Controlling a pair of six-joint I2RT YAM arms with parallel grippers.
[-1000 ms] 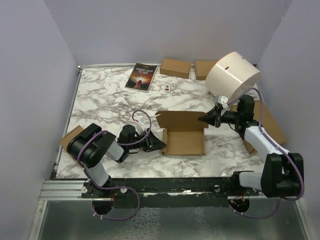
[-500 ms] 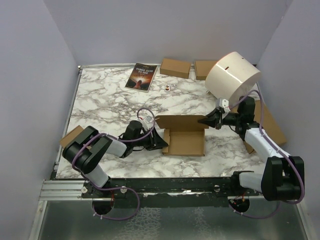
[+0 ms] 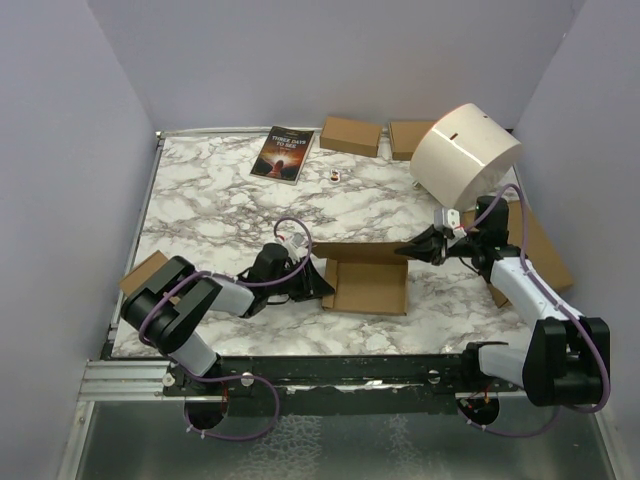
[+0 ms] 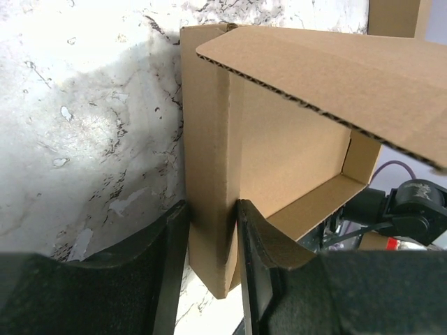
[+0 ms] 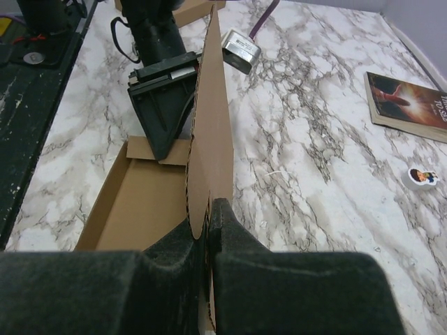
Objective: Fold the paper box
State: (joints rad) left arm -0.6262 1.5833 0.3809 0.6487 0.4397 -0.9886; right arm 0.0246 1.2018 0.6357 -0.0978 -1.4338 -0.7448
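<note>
The paper box (image 3: 372, 288) sits mid-way across the desk (image 3: 210, 190), with the left hand (image 4: 209, 213) clamped on its upright side wall (image 4: 206, 139) and the right hand (image 5: 208, 218) pinching the raised lid flap (image 5: 209, 105) by its edge. I'd say the lid should swing down slowly while that wall is held square, so the 2 meet cleanly.

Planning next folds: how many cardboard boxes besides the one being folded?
4: two small boxes side by side at the far edge, a flat box at right by the drum, a fourth box at the left edge. The drum may hide more.
</note>
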